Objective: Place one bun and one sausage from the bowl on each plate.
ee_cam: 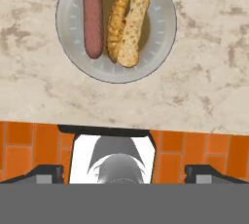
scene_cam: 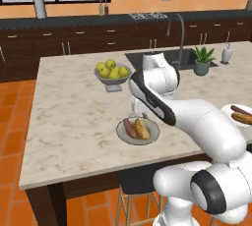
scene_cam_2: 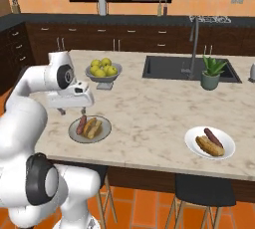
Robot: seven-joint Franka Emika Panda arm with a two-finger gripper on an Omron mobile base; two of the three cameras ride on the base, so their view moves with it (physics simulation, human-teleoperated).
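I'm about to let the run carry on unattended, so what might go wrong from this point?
1. The light grey plate sits near the counter's front edge; a knock while the arm pulls away might push it off.
2. The open end effector hangs just above the bun and sausage, so a low sweep could drag either off the plate.
3. The white plate also lies close to the edge.

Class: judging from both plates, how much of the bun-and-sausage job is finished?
Done: the light grey plate holds a sausage and a bun; the white plate holds a sausage and bun too. In hand: nothing, the gripper is open above the grey plate. Nothing appears left.
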